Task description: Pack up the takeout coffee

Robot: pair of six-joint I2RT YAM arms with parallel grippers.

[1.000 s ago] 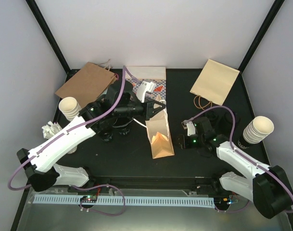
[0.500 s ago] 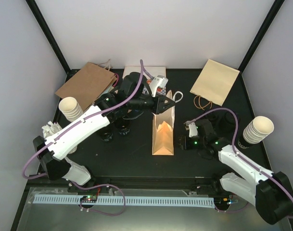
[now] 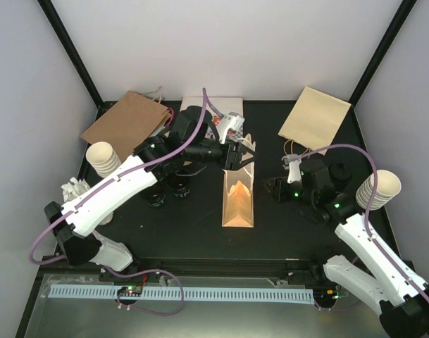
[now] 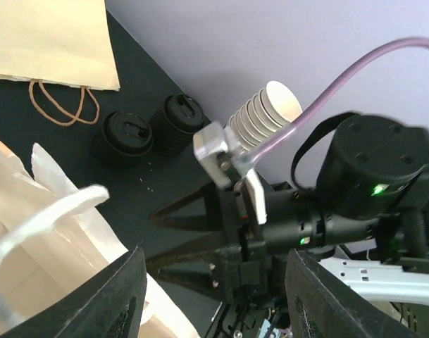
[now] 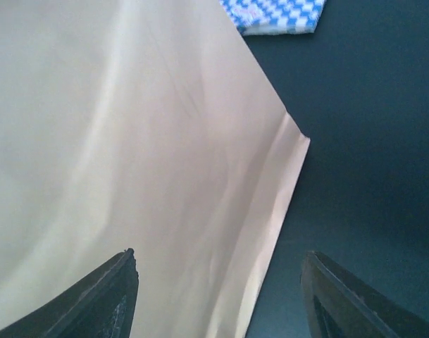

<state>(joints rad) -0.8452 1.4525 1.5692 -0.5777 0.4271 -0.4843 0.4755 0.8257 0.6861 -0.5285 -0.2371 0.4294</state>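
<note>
Takeout coffee (image 4: pixel 124 137) untouched, left gripper (image 4: pixel 215 251) parted, empty

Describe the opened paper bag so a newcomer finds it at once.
Look to the middle of the black table. The tan paper bag sits there, its mouth spread open. The brown bag and the beige bag at the far corners lie flat.

On my right wrist feed, the right claw (image 5: pixel 219 257) has its two dark fingers spread wide. A tan paper bag (image 5: pixel 129 141) fills most of my view. A blue-checkered sheet (image 5: pixel 274 13) peeks in at the top edge, and the dark counter (image 5: pixel 369 141) lies to the right.
</note>
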